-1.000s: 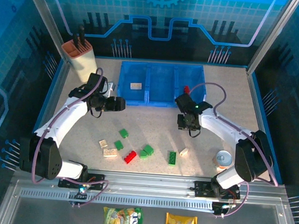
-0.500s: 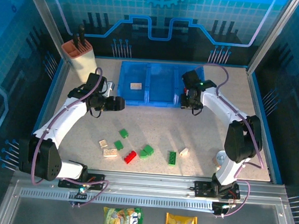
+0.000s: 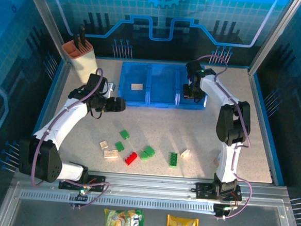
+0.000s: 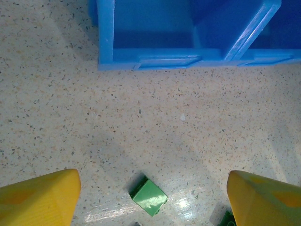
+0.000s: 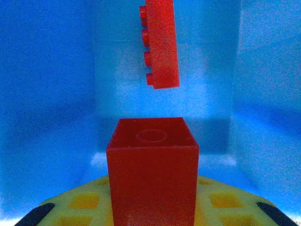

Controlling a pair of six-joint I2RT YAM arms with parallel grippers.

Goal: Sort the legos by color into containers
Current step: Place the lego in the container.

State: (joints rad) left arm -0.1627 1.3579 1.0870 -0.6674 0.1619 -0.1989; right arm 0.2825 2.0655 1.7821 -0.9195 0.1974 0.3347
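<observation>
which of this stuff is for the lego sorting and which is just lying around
For the job: blue containers, green legos, cream legos, loose red lego, held red lego.
Just lying about: knife block, snack packets.

A speckled beige table (image 3: 155,121) is edged in blue. Behind the table, a blue wall (image 3: 162,15) is printed with a grid, a gear and circuit lines. Two slanted metal posts (image 3: 43,17) are set at the table's far corners. A knife block (image 3: 78,56) is placed at the table's far left corner. A metal rail (image 3: 150,188) is mounted in front of the table, and two snack bags (image 3: 125,222) are laid beyond it.
</observation>
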